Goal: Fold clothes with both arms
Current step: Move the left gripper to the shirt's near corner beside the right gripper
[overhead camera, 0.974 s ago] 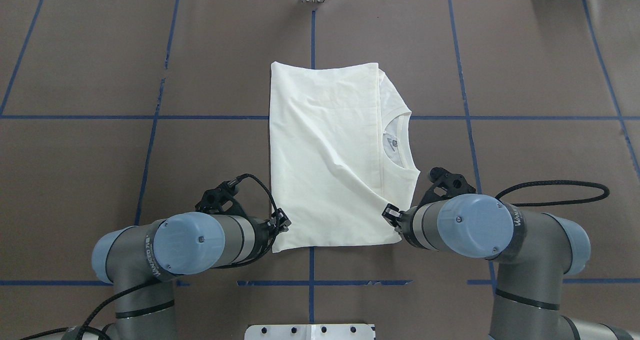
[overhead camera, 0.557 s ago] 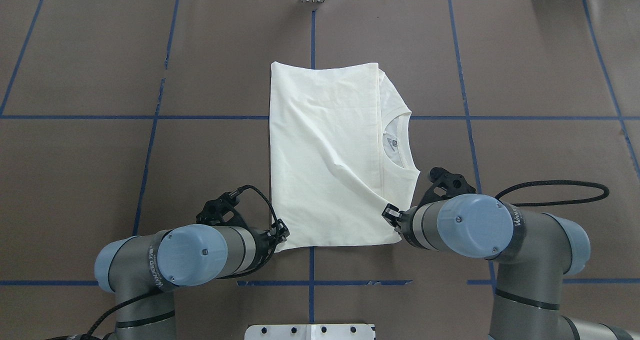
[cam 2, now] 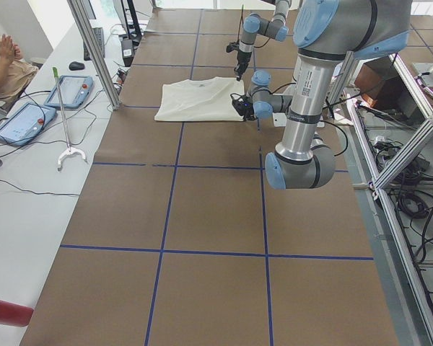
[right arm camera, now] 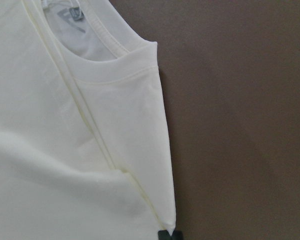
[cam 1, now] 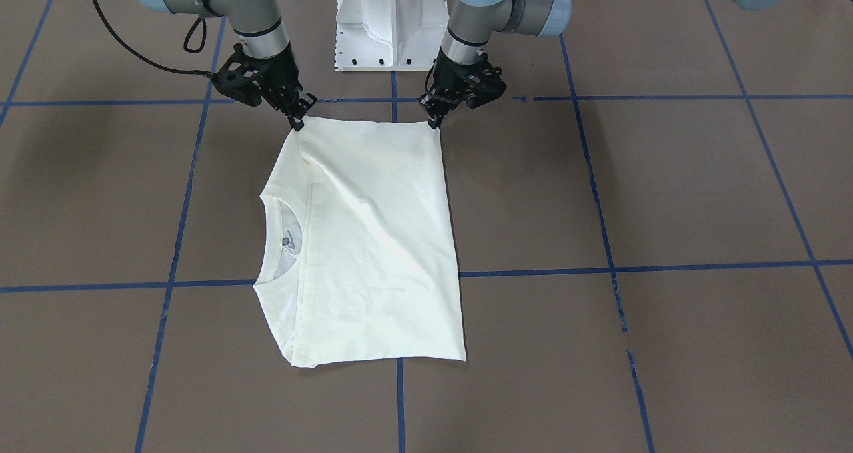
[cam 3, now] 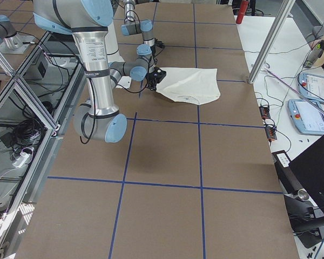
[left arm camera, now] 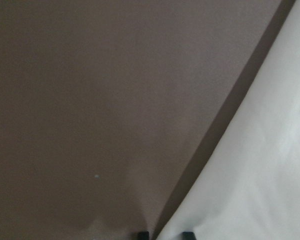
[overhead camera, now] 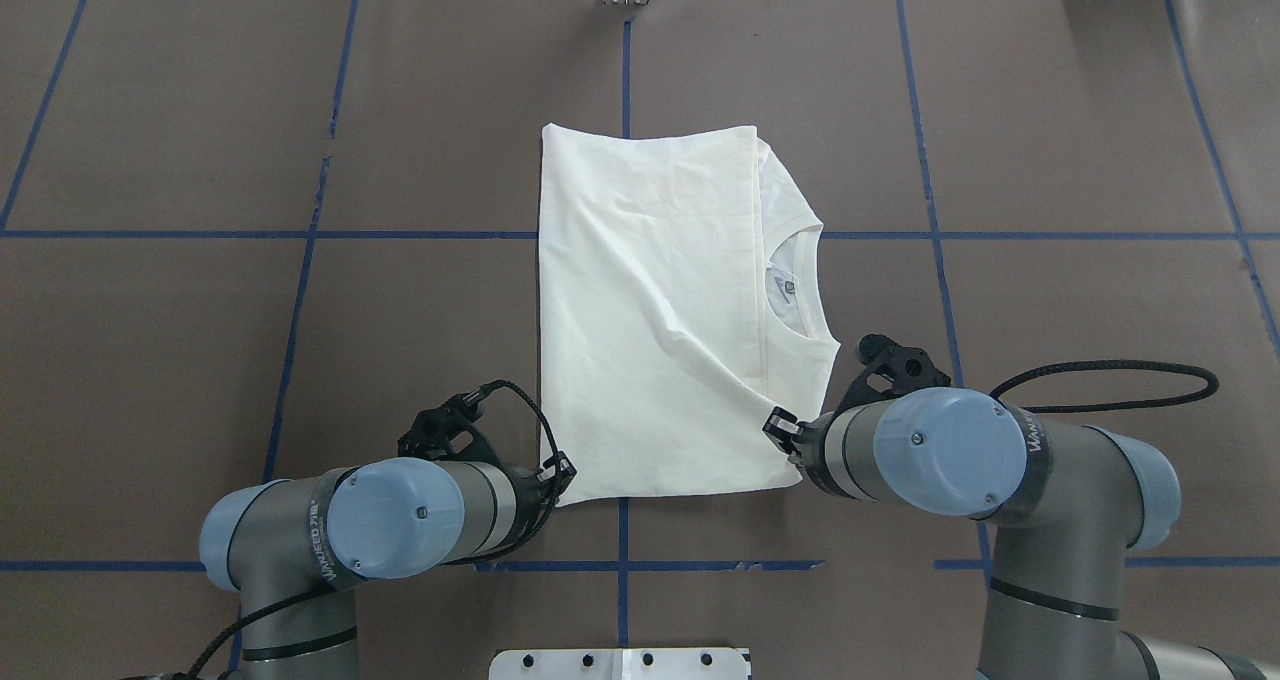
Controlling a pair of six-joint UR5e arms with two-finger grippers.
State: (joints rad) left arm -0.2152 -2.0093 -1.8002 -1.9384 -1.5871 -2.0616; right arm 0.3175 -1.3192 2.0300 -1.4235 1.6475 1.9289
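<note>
On tabletop [overhead camera: 200, 310]: folded T-shirt [overhead camera: 660, 310], flat. Left hand [cam 1: 434, 121] is still closing on one near corner; right hand [cam 1: 296, 123] pinches the other, closed on fabric.

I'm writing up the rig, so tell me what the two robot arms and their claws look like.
Both arms, the left arm and the right arm, are silver-grey metal tubes with rounded light-blue joint caps and white lettering near the wrists. Braided black cables loop beside each wrist. The left claw and the right claw are black, with open-framed bodies and two slim fingers.

Robotics lab, aluminium frame [cam 2: 400, 238], teach pendants [cam 2: 73, 90]
</note>
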